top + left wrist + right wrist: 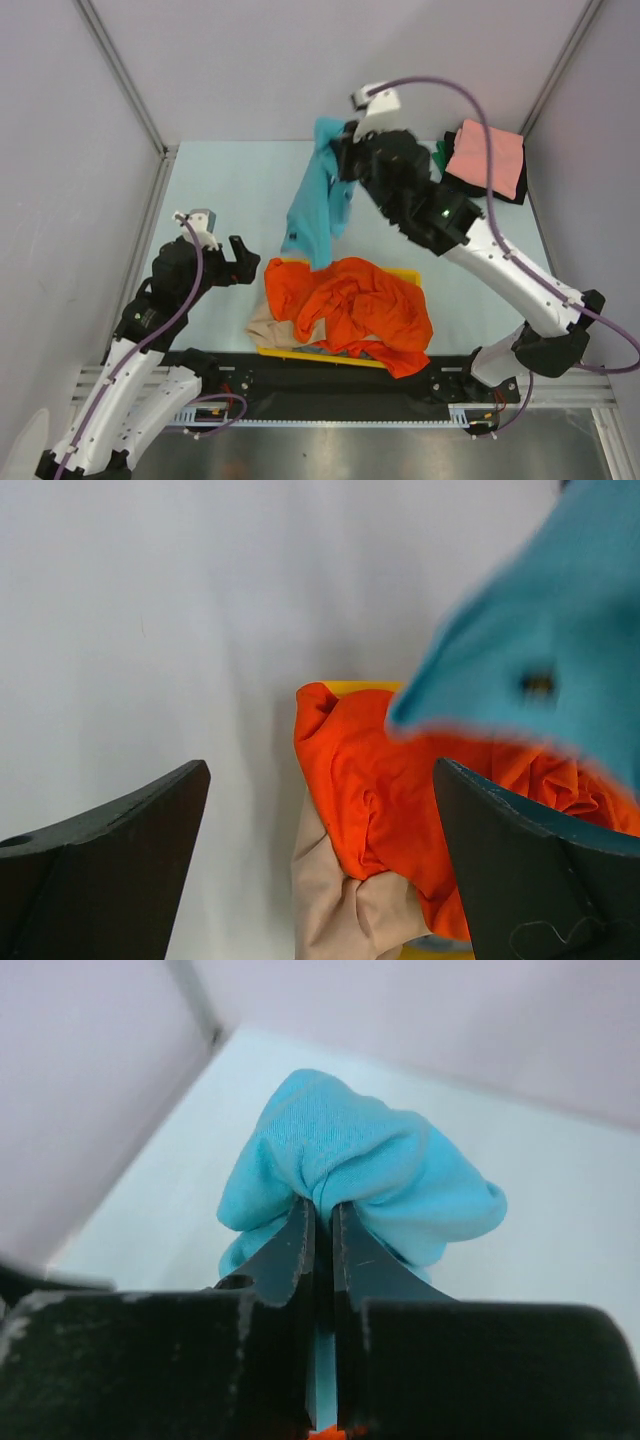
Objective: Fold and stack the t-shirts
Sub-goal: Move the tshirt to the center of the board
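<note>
Right gripper [322, 1208] pinches turquoise shirt [350, 1155], bunched past its jaws; left gripper [320, 768] gapes empty, orange shirt [375, 780] ahead of its jaws.

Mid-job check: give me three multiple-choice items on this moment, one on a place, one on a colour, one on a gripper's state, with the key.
1. Where on the table is the salmon pink t-shirt?
A. Spread flat in the middle
B. At the far right, on darker cloth
C. At the near left corner

2. What colour is the t-shirt hanging from the right gripper?
A. Orange
B. Beige
C. Turquoise

3. How does the left gripper stand?
A. Open, holding nothing
B. Shut on cloth
C. Shut, holding nothing

Key:
1 B: the top view shows it on the pile by the right wall.
2 C: the right wrist view shows the jaws pinched shut on the turquoise t-shirt.
3 A: the left wrist view shows its fingers wide apart, touching no cloth.
</note>
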Controlling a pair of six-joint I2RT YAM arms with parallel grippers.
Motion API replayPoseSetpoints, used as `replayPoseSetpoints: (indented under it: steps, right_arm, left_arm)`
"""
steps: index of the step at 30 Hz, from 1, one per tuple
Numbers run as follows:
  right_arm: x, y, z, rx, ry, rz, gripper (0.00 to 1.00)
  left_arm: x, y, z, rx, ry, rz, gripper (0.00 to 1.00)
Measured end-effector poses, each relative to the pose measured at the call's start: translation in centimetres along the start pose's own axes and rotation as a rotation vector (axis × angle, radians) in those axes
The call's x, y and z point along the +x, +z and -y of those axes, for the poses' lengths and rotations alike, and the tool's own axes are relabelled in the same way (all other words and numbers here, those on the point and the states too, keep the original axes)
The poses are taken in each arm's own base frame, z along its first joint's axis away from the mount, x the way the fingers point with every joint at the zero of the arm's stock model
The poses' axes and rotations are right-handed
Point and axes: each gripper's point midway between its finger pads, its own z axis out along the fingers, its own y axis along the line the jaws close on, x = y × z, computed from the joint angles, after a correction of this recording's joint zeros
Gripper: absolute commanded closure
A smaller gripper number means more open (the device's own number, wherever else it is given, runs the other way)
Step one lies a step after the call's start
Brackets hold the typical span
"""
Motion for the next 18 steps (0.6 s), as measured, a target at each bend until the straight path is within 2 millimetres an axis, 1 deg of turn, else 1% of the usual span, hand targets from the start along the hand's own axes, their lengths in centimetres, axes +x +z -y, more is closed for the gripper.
replayPoseSetpoints:
  steps: [1,2,3,4,5,6,7,8,10,12,14,15,17,18]
  right_arm:
    - [-2.2,0.2,1.3,0.025,0.01,0.049,0.99]
    - [-3.8,0.3,2.7,0.052,0.018,0.084,0.99]
    - [-5.4,0.5,4.3,0.081,0.029,0.122,0.88]
    - [-6.8,0.6,6.2,0.112,0.039,0.153,0.73]
    - [-7.2,0.8,7.5,0.14,0.051,0.167,0.5]
    - [-7.2,1.2,9.0,0.169,0.063,0.169,0.1]
    - [-6.6,1.5,10.0,0.19,0.062,0.159,0.04]
    - [-4.9,2.0,10.9,0.21,0.058,0.129,0.02]
    - [0.2,2.6,11.9,0.237,0.045,0.027,0.0]
    - [7.4,2.6,12.8,0.262,0.024,-0.114,0.0]
    - [15.1,1.2,14.0,0.287,0.001,-0.274,0.0]
    - [18.2,0.1,14.7,0.301,-0.003,-0.343,0.0]
    - [21.9,-2.2,15.9,0.324,0.004,-0.426,0.0]
    - [22.7,-3.4,16.4,0.335,0.017,-0.441,0.0]
  left_arm:
    - [0.0,0.0,0.0,-0.001,0.0,0.003,0.0]
    - [-0.1,-0.1,0.0,-0.001,0.0,0.006,0.0]
    - [-0.2,-0.2,0.0,0.0,-0.001,0.01,0.0]
    - [-0.2,-0.2,0.0,0.001,-0.001,0.013,0.0]
    - [-0.3,-0.3,0.0,0.001,-0.001,0.016,0.0]
    - [-0.3,-0.3,0.0,-0.001,-0.001,0.017,0.0]
    - [-0.3,-0.3,-0.1,-0.003,-0.001,0.016,0.0]
    - [-0.2,-0.2,-0.2,-0.008,-0.001,0.015,0.0]
    - [-0.1,0.0,-0.3,-0.015,0.0,0.006,0.0]
    - [0.2,0.5,-0.3,-0.019,0.001,-0.015,0.0]
    - [1.0,1.4,-0.4,-0.032,-0.003,-0.059,0.0]
    - [1.5,2.0,-0.6,-0.043,-0.006,-0.091,0.0]
    - [2.8,3.3,-0.8,-0.068,-0.028,-0.162,0.0]
    - [3.7,4.0,-0.9,-0.081,-0.043,-0.205,0.01]
